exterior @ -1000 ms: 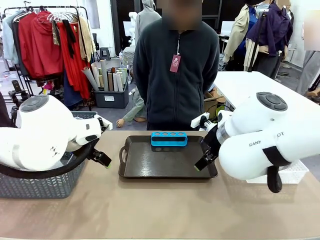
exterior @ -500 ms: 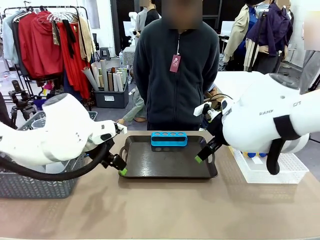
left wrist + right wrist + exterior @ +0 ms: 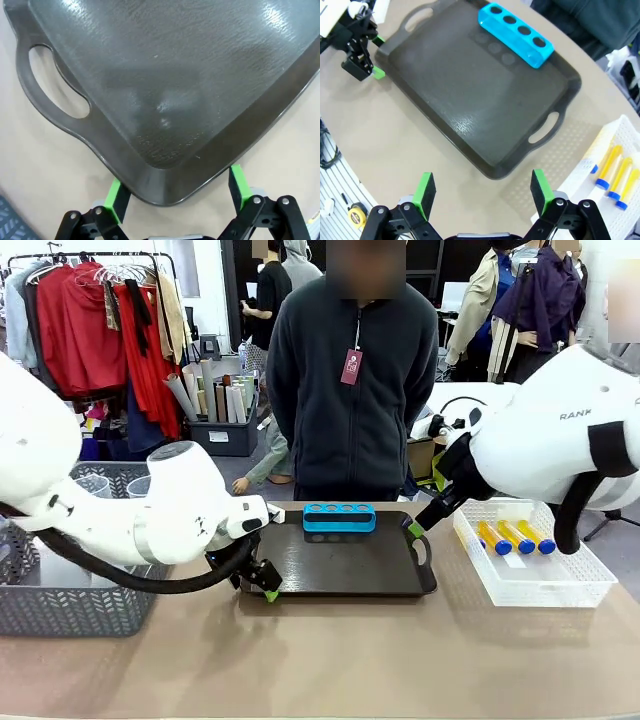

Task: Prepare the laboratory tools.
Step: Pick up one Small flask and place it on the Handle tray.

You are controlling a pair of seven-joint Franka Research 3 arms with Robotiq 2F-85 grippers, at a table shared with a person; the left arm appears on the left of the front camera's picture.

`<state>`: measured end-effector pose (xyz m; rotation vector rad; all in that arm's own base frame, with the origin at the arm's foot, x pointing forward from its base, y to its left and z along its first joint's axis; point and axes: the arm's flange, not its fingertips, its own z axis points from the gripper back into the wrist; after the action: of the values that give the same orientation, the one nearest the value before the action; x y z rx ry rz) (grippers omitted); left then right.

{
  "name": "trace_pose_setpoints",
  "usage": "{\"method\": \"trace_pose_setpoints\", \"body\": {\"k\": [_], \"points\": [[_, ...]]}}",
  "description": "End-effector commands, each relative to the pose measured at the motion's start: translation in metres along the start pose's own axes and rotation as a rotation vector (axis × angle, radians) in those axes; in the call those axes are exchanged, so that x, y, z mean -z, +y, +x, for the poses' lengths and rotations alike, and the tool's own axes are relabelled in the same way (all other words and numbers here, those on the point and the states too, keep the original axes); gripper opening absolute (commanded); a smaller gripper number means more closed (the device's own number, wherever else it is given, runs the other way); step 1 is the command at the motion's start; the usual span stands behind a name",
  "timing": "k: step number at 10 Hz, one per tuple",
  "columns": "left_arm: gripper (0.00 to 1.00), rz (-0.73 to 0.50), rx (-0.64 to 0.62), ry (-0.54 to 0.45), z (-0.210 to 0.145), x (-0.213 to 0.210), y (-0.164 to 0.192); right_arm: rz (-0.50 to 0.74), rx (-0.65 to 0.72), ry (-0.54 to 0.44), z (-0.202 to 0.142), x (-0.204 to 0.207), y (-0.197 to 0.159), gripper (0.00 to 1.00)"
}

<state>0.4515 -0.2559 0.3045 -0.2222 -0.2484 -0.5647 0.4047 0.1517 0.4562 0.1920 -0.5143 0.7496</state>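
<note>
**Ref. landmark:** tray (image 3: 340, 565).

**Status**
- L gripper (image 3: 176, 192): jaws wide apart, nothing held. The tray's near-left corner sits between the green pads (image 3: 117, 199).
- R gripper (image 3: 482, 192): jaws wide apart, nothing held. It is above the table, near the tray's near-right corner.
- Tubes (image 3: 510, 537): lying flat, side by side in the white basket (image 3: 560, 590), just right of tray.
- Rack (image 3: 339, 517): on tray's far edge, all holes empty.
- Clear vessels (image 3: 97, 483): in grey basket (image 3: 70, 610), left of tray. Type cannot be told.

**Likely faults**
1. If L closes or advances, it pinches or shoves the corner. The tray slides and the rack shifts or tips.
2. Tubes are packed close, so wide jaws may catch two. A round body can also roll out of the pads.
3. The basket wall limits R's approach, and a light basket may get dragged.
4. With both arms near the tray, there is a collision risk over it.
</note>
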Motion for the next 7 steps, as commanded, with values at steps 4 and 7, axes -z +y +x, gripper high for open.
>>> {"method": "trace_pose_setpoints", "body": {"k": [4, 7], "points": [[1.0, -0.032, 0.005, -0.02, -0.0076, -0.0107, 0.0049, 0.016, -0.002, 0.014, -0.0013, 0.009, 0.0072, 1.0], [1.0, -0.032, 0.005, -0.02, -0.0076, -0.0107, 0.0049, 0.016, -0.002, 0.014, -0.0013, 0.009, 0.0072, 1.0]]}}
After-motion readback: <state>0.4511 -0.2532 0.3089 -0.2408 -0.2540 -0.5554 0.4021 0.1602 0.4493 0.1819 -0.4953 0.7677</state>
